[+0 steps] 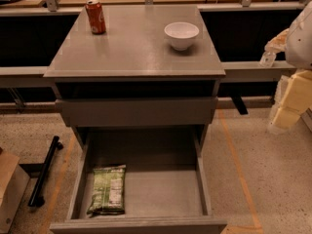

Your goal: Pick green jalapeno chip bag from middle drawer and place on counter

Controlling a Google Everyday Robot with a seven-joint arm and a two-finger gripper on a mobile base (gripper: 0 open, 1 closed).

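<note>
If reaching down for the chip bag (pixel 107 189), probably risking a knock on the left wall of the middle drawer (pixel 161 189), with the bag lying flat on the drawer floor, tight beside that wall and near the front corner. Likely risking a slipping pinch too, flat crinkly film giving little to bite.

When lifting out, possibly snagging under the shallower drawer front (pixel 136 112) just above. Noting the gripper (pixel 290 101) at the right edge beside the cabinet, well apart from the bag; released, wide open.

When setting down on the counter surface (pixel 136 50), risking bumping the white bowl (pixel 181 34) or tipping the red can (pixel 95 16) farther back.

Looking mottled green with a pale label patch, wrinkled, long side running front to back.
</note>
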